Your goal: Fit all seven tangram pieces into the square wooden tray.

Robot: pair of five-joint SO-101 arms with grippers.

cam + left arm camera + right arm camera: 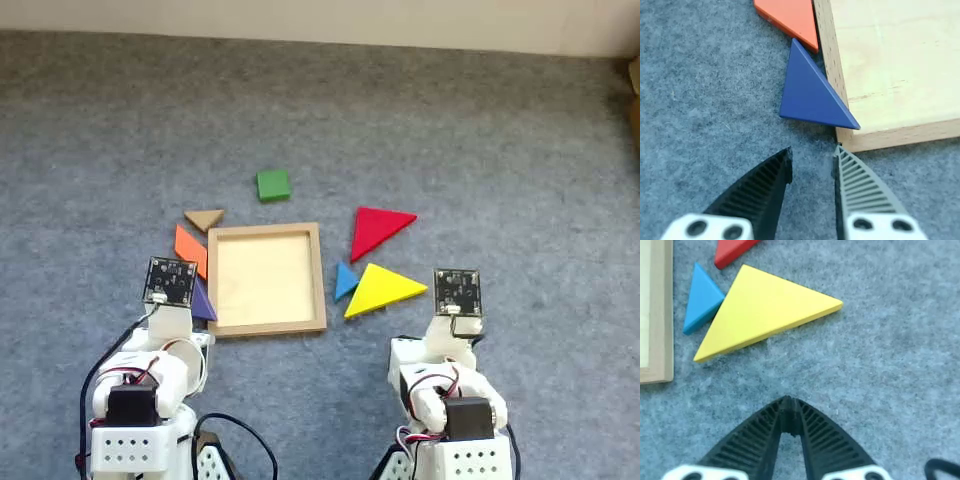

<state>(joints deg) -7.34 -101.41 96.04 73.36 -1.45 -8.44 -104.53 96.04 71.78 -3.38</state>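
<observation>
Seven coloured pieces lie loose on the grey bench (500, 130) around the square wooden tray (265, 230). None is inside it, so the fitting looks not yet begun.

From above, the green square (272, 185) and tan triangle (205, 219) sit beyond the tray. The orange piece (190, 250) and dark blue triangle (204, 302) lie along one side. The red triangle (378, 228), light blue triangle (345, 280) and yellow triangle (383, 289) lie on the other.

Left wrist view: the left end effector (812, 155) stands open, just short of the dark blue triangle. That piece rests against the tray's outer edge. The end effector is probably lined up for a pick.

Right wrist view: the right end effector (786, 402) is closed and empty, near the yellow triangle, apparently waiting.
</observation>
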